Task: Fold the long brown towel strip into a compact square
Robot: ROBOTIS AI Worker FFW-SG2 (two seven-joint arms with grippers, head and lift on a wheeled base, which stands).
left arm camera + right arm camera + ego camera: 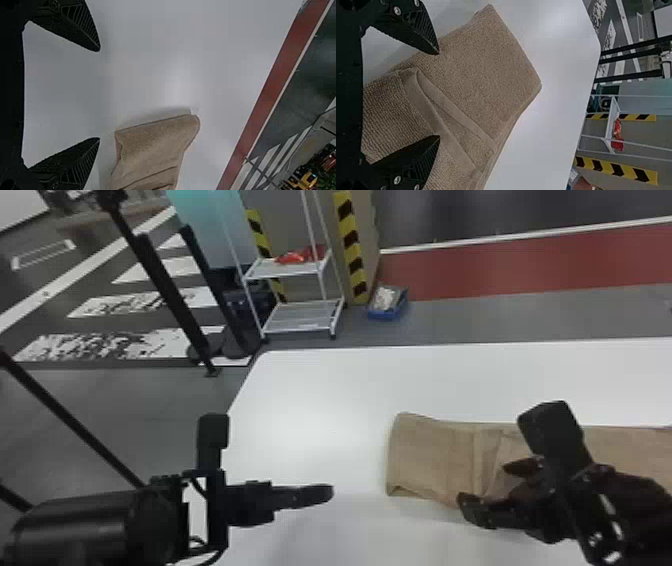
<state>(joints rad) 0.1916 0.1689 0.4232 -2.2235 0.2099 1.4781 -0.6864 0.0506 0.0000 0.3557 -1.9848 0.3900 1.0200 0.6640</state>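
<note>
Brown towel (pixel 431 456), one, long strip, laid flat on the white table (pixel 320 400), running from near the middle of the head view out past its right side; left-hand end (pixel 504 59) squared off and seemingly doubled, two smooth bands (pixel 455 112) slanting across the top behind it. Right claw (pixel 440 95), over the towel near those bands, fingers spread, nothing gripped; whether its tips brush the cloth cannot be told from these angles. Left claw (pixel 99 95), above bare table beyond the left-hand end, apart from the towel, fingers likewise spread and empty. Step in hand, as judged: taking hold for the next fold towards a square. Requirements for good work: right claw to be lined up across an edge, one finger to go beneath and one above, so that every layer is caught and not merely the top one; tips to slide in low and level, lest they push the cloth into a ruck; closing to be gentle, as soft pile should squash readily. Lift to be slight, carry to run straight along the strip's length, edges matched before release. Left claw best kept for steadying the end or smoothing the bands, which might otherwise slip and leave a crooked, bulky pack.
</note>
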